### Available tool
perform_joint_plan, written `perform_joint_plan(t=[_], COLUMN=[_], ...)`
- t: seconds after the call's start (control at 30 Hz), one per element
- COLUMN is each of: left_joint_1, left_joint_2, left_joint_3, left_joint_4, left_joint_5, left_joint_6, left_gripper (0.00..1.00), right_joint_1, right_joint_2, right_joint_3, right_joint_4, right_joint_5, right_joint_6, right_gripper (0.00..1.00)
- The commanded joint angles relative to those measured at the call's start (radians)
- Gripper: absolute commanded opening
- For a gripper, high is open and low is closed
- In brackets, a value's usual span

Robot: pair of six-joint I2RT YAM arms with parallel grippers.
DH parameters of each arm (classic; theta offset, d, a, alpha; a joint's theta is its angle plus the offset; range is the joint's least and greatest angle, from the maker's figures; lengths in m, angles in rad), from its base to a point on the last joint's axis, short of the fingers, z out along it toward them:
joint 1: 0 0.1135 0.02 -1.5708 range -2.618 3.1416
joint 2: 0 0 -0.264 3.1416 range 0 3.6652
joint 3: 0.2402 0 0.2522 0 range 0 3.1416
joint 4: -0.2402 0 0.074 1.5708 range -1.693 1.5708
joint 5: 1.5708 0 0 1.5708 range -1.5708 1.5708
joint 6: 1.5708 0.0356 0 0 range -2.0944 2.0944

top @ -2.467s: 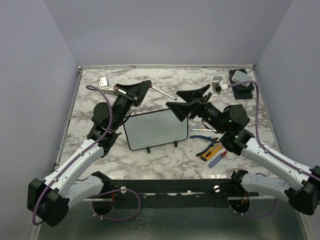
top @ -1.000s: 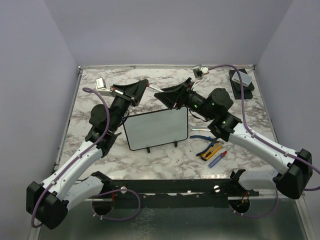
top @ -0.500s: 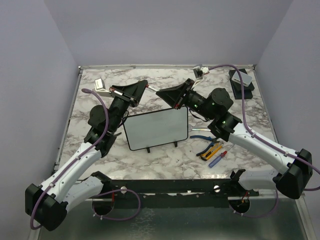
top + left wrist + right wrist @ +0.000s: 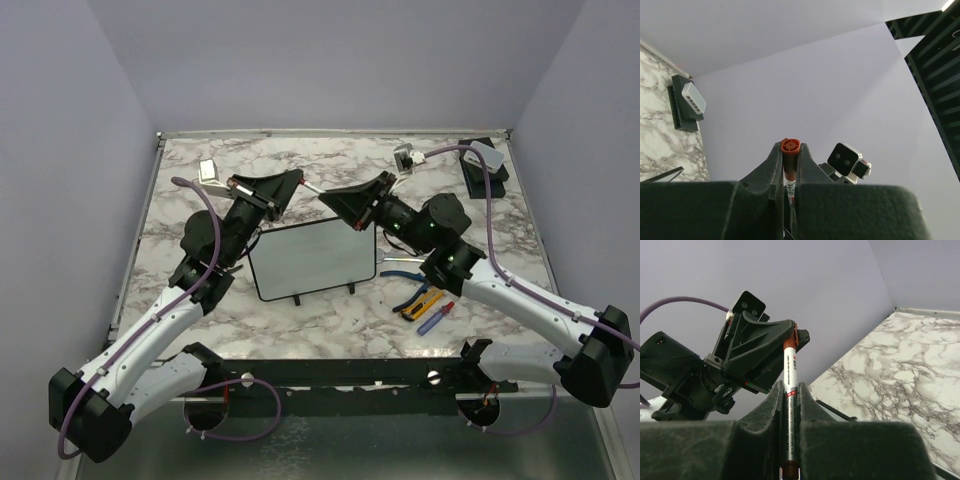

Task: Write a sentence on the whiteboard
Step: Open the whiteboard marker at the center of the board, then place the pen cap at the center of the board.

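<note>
My right gripper has just closed on the marker that my left gripper clamps, upper centre of the top view. The whiteboard is blank, so uncapping probably follows.

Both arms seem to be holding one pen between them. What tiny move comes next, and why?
Probably pull the two apart to uncap it: the left gripper and right gripper are both shut on the marker, one at each end, and the whiteboard below looks blank.
</note>
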Motion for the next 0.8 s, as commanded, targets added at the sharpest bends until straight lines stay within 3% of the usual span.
perform_joint_plan(t=[0.0, 0.6, 0.67, 0.77], left_joint_1=[0.038, 0.245, 0.254, 0.256], left_joint_2=[-0.029, -0.028, -0.036, -0.049], left_joint_3=[0.022, 0.032, 0.063, 0.179], left_joint_4=[-0.007, -0.007, -0.068, -0.292], left_joint_5=[-0.120, -0.091, -0.054, 0.015], left_joint_6=[0.041, 0.019, 0.100, 0.350], left_gripper=[0.00, 0.00, 0.00, 0.00], right_joint_1=[0.002, 0.002, 0.002, 0.002], right_joint_2=[-0.086, -0.219, -0.247, -0.294], right_joint_3=[-0.047, -0.128, -0.127, -0.090], right_joint_4=[0.002, -0.130, -0.170, -0.293], right_joint_5=[0.069, 0.113, 0.155, 0.306], right_joint_6=[-0.049, -0.043, -0.056, -0.089], right_gripper=[0.01, 0.00, 0.00, 0.01])
